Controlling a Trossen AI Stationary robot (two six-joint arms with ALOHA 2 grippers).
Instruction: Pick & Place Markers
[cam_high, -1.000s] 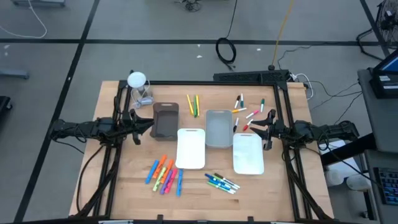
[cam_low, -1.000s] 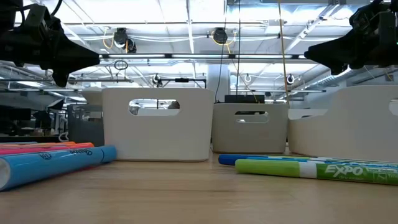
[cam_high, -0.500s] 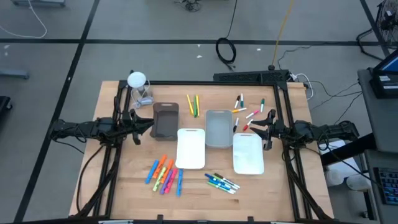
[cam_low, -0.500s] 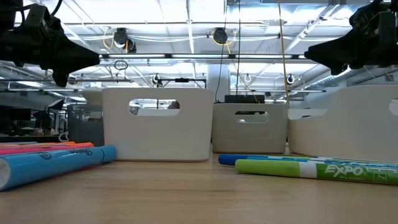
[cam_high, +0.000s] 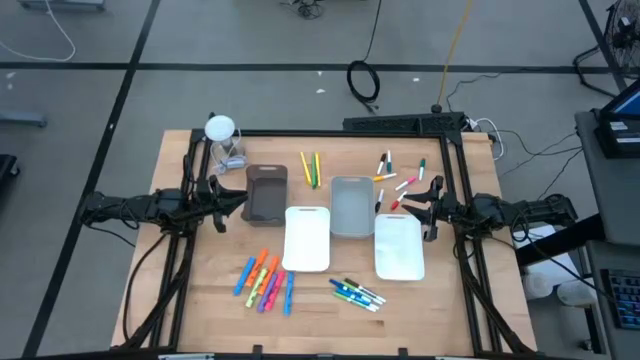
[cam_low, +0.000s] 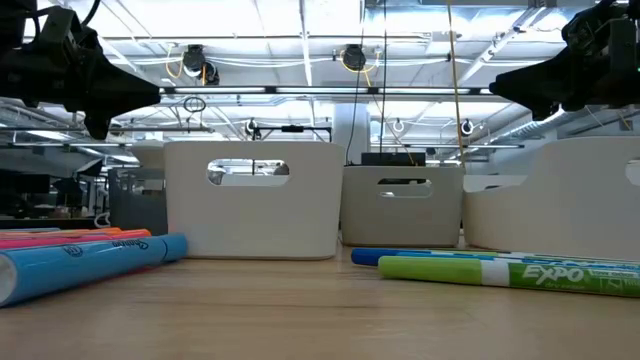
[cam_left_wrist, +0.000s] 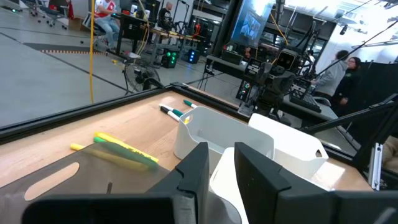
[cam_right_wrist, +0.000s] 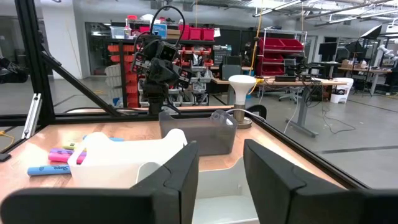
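Note:
The markers lie flat on the wooden table in several loose groups: orange, pink and blue ones near the front left, blue and green ones at front centre, two yellow ones and a green one toward the far edge, and small mixed ones at far right. In the low view a blue marker and a green marker lie close by. My left gripper hovers open beside the brown tray. My right gripper hovers open beside the right white tray. Neither one holds anything.
Two white trays stand in the middle of the table between the grippers and the front markers. A small lamp with a white top stands at the far left corner. A black frame borders the table.

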